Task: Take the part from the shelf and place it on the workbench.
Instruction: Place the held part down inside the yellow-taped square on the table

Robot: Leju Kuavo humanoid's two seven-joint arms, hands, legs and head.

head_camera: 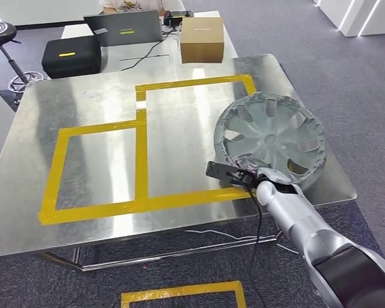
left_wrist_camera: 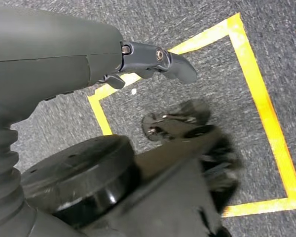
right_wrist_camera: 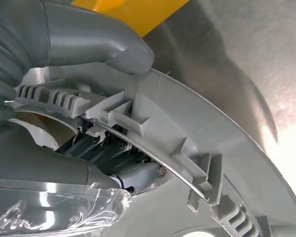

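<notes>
Floor tape: a yellow tape outline (head_camera: 181, 292) lies on the grey carpet just in front of me, below the bench edge.
My left robot hand (left_wrist_camera: 154, 61): it hangs over the carpet beside that outline, fingers (left_wrist_camera: 178, 66) stretched out and holding nothing.
My right arm: it reaches in from the lower right, up over the near edge of the bench (head_camera: 108, 218).
My right robot hand (head_camera: 251, 176): it grips the near rim of the part, thumb (right_wrist_camera: 101, 42) pressed on the rim's outer side, darker fingers (right_wrist_camera: 113, 153) tucked under the ribbed inner side.
Part: a grey hubcap (head_camera: 270, 138), inner face up, over the right end of the bench, covering the right edge of the taped area; I cannot tell whether it rests flat on the metal or is partly lifted.
Bench tape: yellow tape rectangles (head_camera: 141, 147) mark the steel top, partly covered by the hubcap.
Further back: a cardboard box (head_camera: 201, 38), a black case (head_camera: 70, 56) and an open laptop (head_camera: 124, 27) sit on a second table behind the bench.
Far left: a black stool (head_camera: 2, 35) stands on the carpet.
</notes>
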